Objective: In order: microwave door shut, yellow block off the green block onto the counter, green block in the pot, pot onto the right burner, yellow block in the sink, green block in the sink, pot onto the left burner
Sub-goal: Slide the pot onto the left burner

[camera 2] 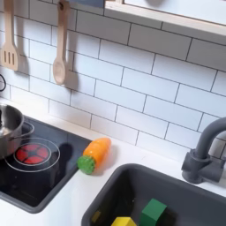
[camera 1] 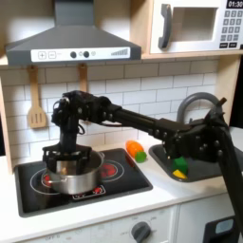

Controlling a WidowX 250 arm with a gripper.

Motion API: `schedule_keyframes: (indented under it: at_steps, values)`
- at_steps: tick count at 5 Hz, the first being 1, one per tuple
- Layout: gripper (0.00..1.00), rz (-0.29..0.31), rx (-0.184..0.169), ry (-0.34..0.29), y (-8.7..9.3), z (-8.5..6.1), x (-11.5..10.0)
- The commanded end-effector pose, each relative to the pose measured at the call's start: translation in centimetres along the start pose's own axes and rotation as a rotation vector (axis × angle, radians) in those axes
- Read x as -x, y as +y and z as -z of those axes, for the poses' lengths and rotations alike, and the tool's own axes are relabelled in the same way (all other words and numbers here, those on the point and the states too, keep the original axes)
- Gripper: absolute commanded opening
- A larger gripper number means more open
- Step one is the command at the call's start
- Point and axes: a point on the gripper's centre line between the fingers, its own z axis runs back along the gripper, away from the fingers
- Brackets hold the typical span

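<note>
In the first exterior view the shiny steel pot point(camera 1: 74, 177) stands on the burner at the first exterior view's left of the black cooktop point(camera 1: 123, 185). My gripper point(camera 1: 70, 157) hangs right over the pot's rim, its fingers reaching down at the pot; their hold is hidden. The pot's edge point(camera 2: 8, 131) also shows in the second exterior view. The green block point(camera 2: 154, 212) and the yellow block point(camera 2: 124, 222) lie side by side in the dark sink point(camera 2: 181, 190). The microwave door point(camera 1: 188, 27) is shut.
An orange-and-green toy vegetable point(camera 2: 94, 154) lies on the white counter point(camera 2: 132, 146) between cooktop and sink. The other burner point(camera 2: 32, 155) is bare. A dark faucet point(camera 2: 207, 150) rises behind the sink. Wooden utensils point(camera 2: 59, 44) hang on the tiled wall.
</note>
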Motion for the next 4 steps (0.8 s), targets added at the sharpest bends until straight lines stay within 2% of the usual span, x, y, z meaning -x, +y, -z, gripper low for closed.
schedule_keyframes:
  at_steps: [1,3,4]
  values:
    - [1.0,-0.014,-0.021,0.011,0.8,0.1,0.3]
    - [1.0,-0.053,-0.043,0.009,2.1,-0.1,0.6]
    - [1.0,-0.057,-0.048,0.009,2.0,-0.2,0.6]
